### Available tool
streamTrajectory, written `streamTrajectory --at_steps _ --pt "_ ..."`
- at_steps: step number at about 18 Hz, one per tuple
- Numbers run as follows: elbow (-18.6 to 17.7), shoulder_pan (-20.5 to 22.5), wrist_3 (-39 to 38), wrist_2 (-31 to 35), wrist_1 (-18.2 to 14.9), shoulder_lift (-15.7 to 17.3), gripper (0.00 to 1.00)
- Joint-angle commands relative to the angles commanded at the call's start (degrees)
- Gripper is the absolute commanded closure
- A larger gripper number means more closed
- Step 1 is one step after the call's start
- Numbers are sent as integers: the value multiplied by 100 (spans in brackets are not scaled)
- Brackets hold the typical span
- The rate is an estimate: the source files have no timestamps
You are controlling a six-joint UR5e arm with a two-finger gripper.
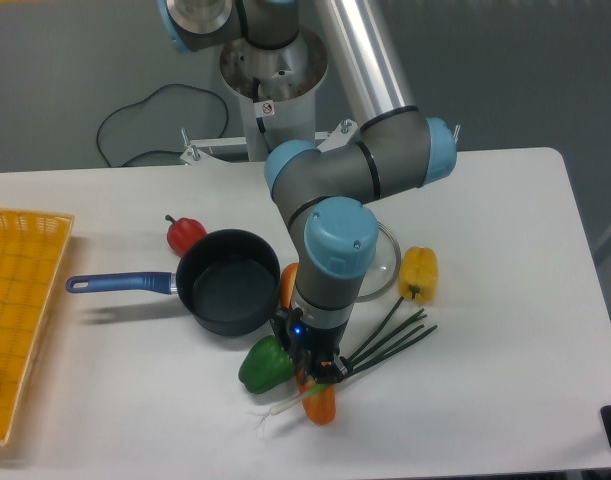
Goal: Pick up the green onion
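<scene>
The green onion (390, 340) lies slantwise on the white table. Its dark leaves fan out to the right and its white root end (277, 407) points to the front left. My gripper (315, 374) points straight down over the stalk's middle, between a green bell pepper (264, 365) and an orange vegetable (322, 405). The fingers look to be above the stalk, though the wrist partly hides them. The white end seems to sit just off the table.
A black pot (228, 285) with a blue handle (117, 283) stands left of the arm, with a red pepper (185, 233) behind it. A yellow pepper (418, 273) and a glass lid (387, 262) are to the right. A yellow basket (20, 300) sits at the left edge.
</scene>
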Motion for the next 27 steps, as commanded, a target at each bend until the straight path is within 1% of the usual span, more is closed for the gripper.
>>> streamTrajectory --at_steps 2,4,8,10,12,17,20,23,27 --pt "-9 9 0 9 18 -36 30" --pt "-9 35 35 0 35 -62 1" --pt "-9 35 18 9 61 -193 0" --pt "-9 44 9 18 202 -299 0" --pt "9 62 9 18 220 -360 0" --pt "35 62 0 18 255 -422 0" --pt "166 53 -9 131 255 -589 0" --pt "272 53 0 202 255 -668 1" --pt "325 53 9 202 290 -756 3"
